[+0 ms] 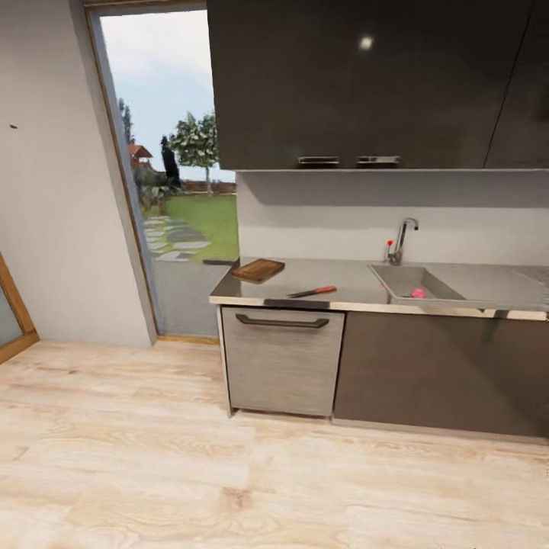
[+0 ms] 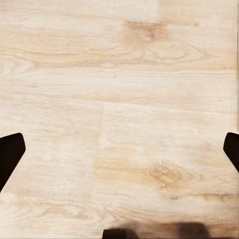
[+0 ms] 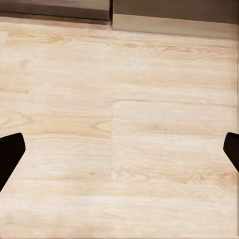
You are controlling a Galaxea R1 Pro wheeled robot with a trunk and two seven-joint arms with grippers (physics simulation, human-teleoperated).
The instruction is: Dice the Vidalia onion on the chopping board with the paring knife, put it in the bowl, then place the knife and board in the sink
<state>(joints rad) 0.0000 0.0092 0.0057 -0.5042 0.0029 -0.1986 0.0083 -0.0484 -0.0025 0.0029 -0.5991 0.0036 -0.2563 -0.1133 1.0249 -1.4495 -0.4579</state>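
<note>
The robot stood well back from the surface (image 1: 347, 284) on the plank floor (image 1: 137, 457), so the step in hand was, by my judgement, the approach.

At about ten o'clock on the surface lay the board (image 1: 258, 269), near the left end. Just beside it toward four o'clock lay the knife (image 1: 313, 292), its red handle pointing toward the sink (image 1: 415, 284). Further right, the onion (image 1: 418, 293) sat in the basin, below the tap (image 1: 402, 239). I could not make out a bowl.

The left pincer (image 2: 119, 149) hung over bare floor, fingertips (image 2: 10, 152) spread wide apart with nothing between them. The right pincer (image 3: 119, 152) was likewise spread and empty, with the cabinet plinth (image 3: 174, 22) at its twelve o'clock.

To do this well, the base should roll forward and slightly right, stopping square to the sink with the board and knife within the left arm's reach. Both arms would need raising above the surface edge before closing in, lest they strike the drawer handle (image 1: 282, 322).
</note>
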